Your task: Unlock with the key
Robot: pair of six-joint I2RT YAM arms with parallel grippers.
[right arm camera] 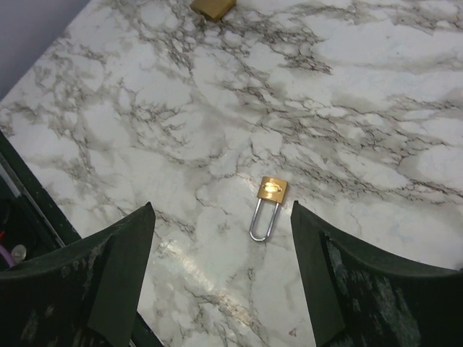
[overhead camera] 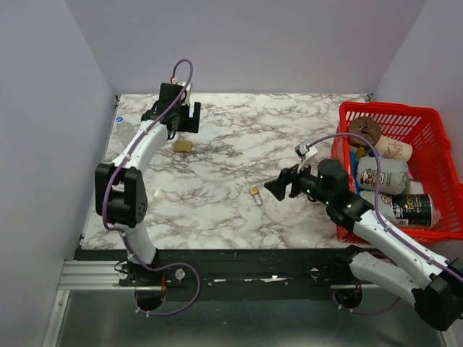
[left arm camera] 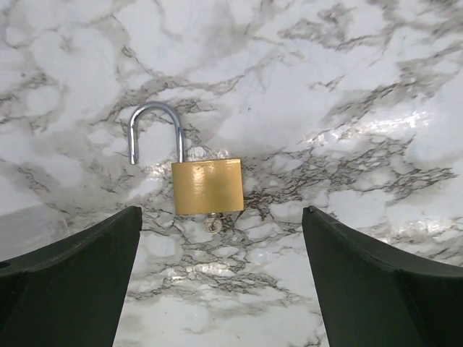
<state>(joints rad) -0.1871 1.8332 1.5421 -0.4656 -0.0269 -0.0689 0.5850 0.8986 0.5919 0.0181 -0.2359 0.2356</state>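
In the top view, the far padlock (overhead camera: 183,146) is lying on the table (overhead camera: 217,173) in the upper left of the frame, just below the left gripper (overhead camera: 174,123). The near padlock (overhead camera: 255,192) is sitting near the middle, just left of the right gripper (overhead camera: 277,185). The basket (overhead camera: 394,107) is standing at the right edge, with cans (overhead camera: 383,173) lying inside. In the left wrist view, a key (left arm camera: 213,224) is sticking out below the far padlock.
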